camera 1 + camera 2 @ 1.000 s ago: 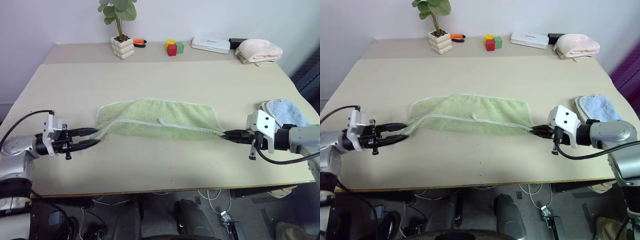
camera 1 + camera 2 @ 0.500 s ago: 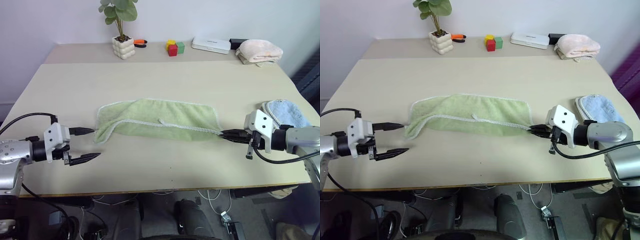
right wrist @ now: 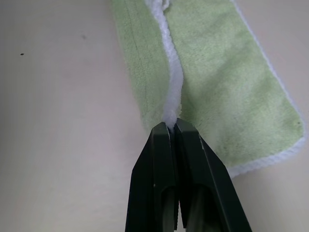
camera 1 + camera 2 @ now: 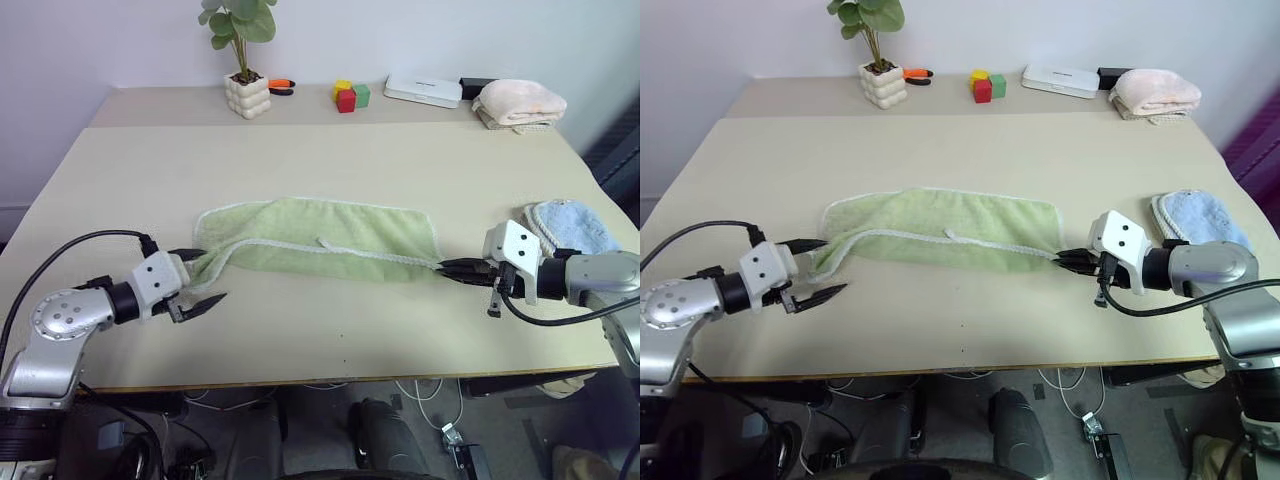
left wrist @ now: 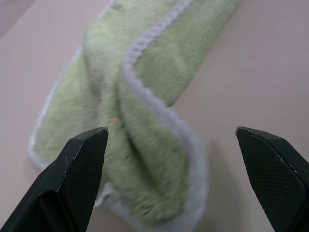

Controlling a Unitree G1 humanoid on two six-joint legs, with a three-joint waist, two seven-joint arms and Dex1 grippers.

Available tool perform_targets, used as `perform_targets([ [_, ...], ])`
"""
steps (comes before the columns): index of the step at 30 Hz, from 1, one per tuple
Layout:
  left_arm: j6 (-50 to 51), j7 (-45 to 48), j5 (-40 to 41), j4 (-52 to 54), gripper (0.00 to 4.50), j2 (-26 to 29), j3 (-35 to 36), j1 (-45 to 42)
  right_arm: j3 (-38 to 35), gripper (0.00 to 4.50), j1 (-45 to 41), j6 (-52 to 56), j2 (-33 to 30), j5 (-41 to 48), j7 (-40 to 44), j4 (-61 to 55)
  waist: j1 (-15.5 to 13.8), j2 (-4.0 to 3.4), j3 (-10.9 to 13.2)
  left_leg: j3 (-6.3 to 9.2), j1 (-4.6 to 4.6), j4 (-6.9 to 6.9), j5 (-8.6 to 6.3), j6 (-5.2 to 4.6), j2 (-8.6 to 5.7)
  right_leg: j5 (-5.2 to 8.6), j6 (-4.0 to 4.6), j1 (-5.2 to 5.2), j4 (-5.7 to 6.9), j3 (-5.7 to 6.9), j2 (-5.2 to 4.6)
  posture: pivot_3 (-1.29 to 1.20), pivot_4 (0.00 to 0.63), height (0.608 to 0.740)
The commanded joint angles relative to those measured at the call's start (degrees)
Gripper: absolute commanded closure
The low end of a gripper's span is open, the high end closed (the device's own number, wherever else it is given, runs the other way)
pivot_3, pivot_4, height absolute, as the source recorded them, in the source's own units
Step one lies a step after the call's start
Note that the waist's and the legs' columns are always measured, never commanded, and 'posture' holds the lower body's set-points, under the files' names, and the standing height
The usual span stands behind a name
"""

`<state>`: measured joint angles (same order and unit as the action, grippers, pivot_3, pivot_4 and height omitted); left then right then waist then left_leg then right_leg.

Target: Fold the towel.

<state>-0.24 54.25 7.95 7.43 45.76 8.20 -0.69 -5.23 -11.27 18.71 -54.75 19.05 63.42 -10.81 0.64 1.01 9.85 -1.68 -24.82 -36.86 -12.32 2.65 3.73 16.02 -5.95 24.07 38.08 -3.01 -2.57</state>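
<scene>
Apparently unlabelled green towel (image 4: 330, 240)

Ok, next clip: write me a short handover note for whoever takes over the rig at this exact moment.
Left tool: open, empty, at the towel's left end, holding nothing.
Right tool: shut on the towel's white hem at its right end.
Towel: mid-table, folded once lengthwise into a long strip; the left end is rumpled and its top layer sits askew.
Done: first lengthwise fold.
Left: probably regrip the left end, square the edges, then fold the strip end to end.
</scene>
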Motion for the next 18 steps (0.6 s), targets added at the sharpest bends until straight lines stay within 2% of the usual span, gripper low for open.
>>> perform_targets([
  [1, 0.78, -2.59, -1.69, 3.41, 0.17, -0.55, -1.09, 0.62, -0.73, 4.50, -0.71, -0.60, -0.08, 0.24, 0.27, -0.07, -0.07, 0.00, 0.00, 0.00, 0.00, 0.00, 0.00, 0.00, 0.00, 0.00, 0.00, 0.00, 0.00, 0.00, 0.00, 0.00, 0.150, 0.740],
  [3, 1.04, -3.61, -2.60, 4.19, 0.17, -0.62, -1.34, 1.15, -0.87, 4.50, -0.52, -0.70, -0.16, 0.21, 0.36, -0.04, -0.06, 0.00, 0.00, 0.00, 0.00, -0.01, 0.00, 0.00, 0.00, 0.02, 0.04, -0.01, 0.00, 0.00, 0.00, 0.00, 0.150, 0.740],
  [6, 4.53, -6.33, -3.35, 7.75, 0.94, -1.09, -1.09, 1.45, -1.10, 4.50, -0.50, -0.67, -0.14, 0.20, 0.31, 0.02, -0.05, 0.00, 0.00, 0.00, 0.00, -0.01, 0.00, 0.00, 0.00, 0.04, 0.07, 0.00, -0.01, 0.00, 0.00, 0.00, 0.150, 0.740],
  [12, 2.42, -8.95, -6.81, 5.75, 4.06, -0.65, -2.14, 1.76, -0.85, 4.50, -0.89, -0.76, 0.00, -0.18, 0.09, 0.49, -0.03, 0.00, 0.00, 0.00, 0.00, -0.01, 0.00, 0.00, 0.00, 0.01, 0.02, -0.01, -0.01, 0.00, 0.00, 0.00, 0.150, 0.740],
  [13, 2.31, -9.33, -7.39, 5.31, 4.45, -0.52, -2.23, 1.70, -0.84, 4.50, -1.08, -0.74, 0.02, -0.17, 0.06, 0.64, -0.04, 0.00, 0.00, 0.00, 0.00, -0.01, 0.00, 0.00, 0.00, 0.01, 0.02, -0.01, -0.01, 0.00, 0.00, 0.00, 0.150, 0.740],
  [18, 2.07, -9.19, -7.09, 3.96, 4.45, -0.61, -2.41, 1.07, -0.85, 4.50, -1.56, -0.71, -0.05, -0.15, 0.09, 0.92, -0.05, 0.00, 0.00, 0.00, 0.00, -0.01, 0.00, 0.00, 0.00, 0.01, 0.03, 0.00, -0.01, 0.00, 0.00, 0.00, 0.150, 0.740],
])
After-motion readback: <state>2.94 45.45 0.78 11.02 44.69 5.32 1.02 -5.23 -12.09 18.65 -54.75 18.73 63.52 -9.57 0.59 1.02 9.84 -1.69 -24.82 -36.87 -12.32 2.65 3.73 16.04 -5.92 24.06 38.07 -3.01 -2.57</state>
